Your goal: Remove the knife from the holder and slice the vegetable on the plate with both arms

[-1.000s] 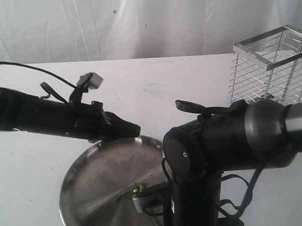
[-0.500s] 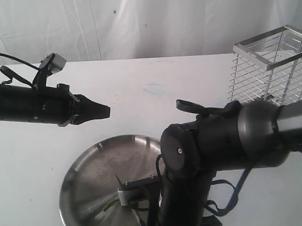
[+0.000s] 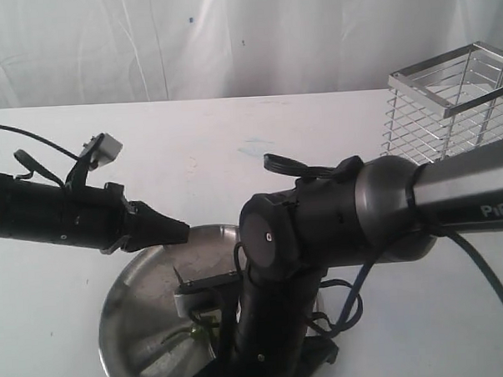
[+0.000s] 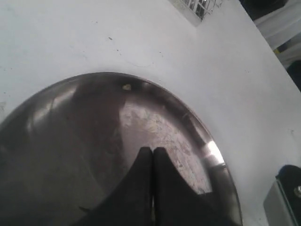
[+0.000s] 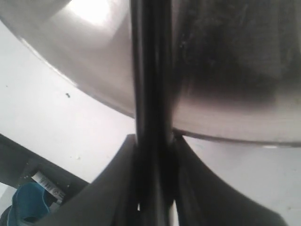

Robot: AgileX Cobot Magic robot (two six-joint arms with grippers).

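The plate (image 3: 127, 304) lies at the front centre of the table. A green vegetable (image 3: 181, 335) rests in its near part, partly hidden by my right arm (image 3: 320, 227), which bends down over the plate. My right gripper (image 5: 154, 139) is shut on the dark knife (image 5: 150, 70), whose blade reaches out over the plate (image 5: 225, 56); gripper and knife are hidden in the exterior view. My left gripper (image 3: 180, 233) hangs shut and empty over the plate's far left rim, and the left wrist view shows its tips (image 4: 153, 150) above bare metal (image 4: 61, 132). The holder (image 3: 453, 113) stands at the far right.
White table runs all round the plate, with a white curtain behind. A tiny pale scrap (image 4: 126, 86) lies near the plate's rim. The table's edge and a blue object (image 5: 26, 202) below it appear in the right wrist view.
My left gripper drew back left and up from the plate's far rim, then came down toward it again. My right arm shifted left across the plate with the knife.
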